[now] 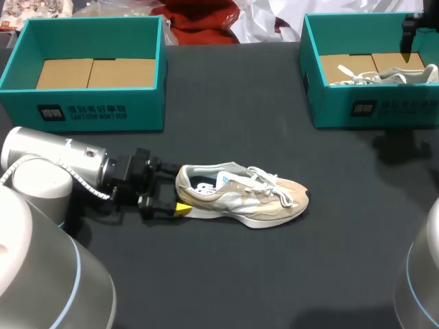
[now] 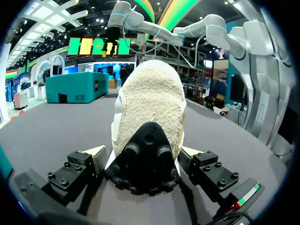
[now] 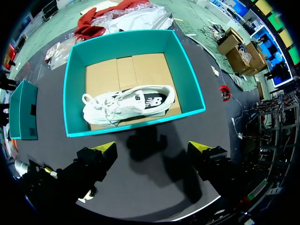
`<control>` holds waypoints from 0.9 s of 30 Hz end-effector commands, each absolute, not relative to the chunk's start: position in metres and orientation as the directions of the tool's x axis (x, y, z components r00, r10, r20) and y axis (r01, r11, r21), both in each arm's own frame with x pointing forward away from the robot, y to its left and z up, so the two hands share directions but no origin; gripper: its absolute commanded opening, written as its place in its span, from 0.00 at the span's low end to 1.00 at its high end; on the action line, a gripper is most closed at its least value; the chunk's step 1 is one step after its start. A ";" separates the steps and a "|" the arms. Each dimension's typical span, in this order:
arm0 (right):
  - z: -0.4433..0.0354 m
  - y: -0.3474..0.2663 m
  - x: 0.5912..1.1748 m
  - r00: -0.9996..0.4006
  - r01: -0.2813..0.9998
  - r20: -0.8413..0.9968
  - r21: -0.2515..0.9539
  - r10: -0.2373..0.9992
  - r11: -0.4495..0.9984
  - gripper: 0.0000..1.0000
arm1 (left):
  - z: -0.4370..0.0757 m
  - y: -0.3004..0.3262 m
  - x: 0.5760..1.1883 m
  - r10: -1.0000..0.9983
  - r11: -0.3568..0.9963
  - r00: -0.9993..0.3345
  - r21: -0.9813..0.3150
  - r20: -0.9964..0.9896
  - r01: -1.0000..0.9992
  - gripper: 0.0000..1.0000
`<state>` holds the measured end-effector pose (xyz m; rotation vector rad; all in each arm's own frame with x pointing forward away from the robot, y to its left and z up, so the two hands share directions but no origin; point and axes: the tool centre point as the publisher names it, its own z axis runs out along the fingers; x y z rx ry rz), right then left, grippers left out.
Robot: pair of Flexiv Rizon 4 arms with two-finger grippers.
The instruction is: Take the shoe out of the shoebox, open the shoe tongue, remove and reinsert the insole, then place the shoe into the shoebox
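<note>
Currently the beige shoe (image 1: 240, 199) sits out on the dark surface (image 1: 226, 274) near the middle, sole down, toe at 3 o'clock, heel at 9 o'clock. Left pincer (image 1: 173, 189) comes in low from 9 o'clock, spread open and straddling the heel. The yellow tips sit just beside the heel on both sides, no clear squeeze visible. Right pincer (image 3: 153, 149) hangs open and empty above the teal shoebox (image 1: 370, 110) at 2 o'clock, which holds a white shoe (image 3: 126, 103). An empty shoebox (image 1: 96, 110) is at 10 o'clock.

Judged stage: shoe is out, tongue and insole work not yet done.

Risks:
- nothing braces the toe, so a push from the left pincer could skid the shoe toward 3 o'clock
- closing only on the soft heel collar may crush it or slip off, tipping the shoe
- loose laces over the tongue could snag a finger
- right arm is well apart from the shoe, so a one-armed tongue pull would likely drag the whole shoe
</note>
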<state>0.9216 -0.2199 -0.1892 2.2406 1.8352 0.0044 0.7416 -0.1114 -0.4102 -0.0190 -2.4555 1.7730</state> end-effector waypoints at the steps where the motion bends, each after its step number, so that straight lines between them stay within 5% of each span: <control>1: -0.190 -0.220 0.921 0.209 0.965 -0.151 0.191 0.966 -0.179 1.00 | -0.415 -0.117 0.747 0.085 0.312 -0.992 -0.948 0.088 -0.057 1.00; 27: -0.190 -0.220 0.921 0.209 0.965 -0.151 0.191 0.966 -0.179 1.00 | -0.407 -0.137 0.732 0.138 0.268 -0.988 -0.963 0.064 -0.025 1.00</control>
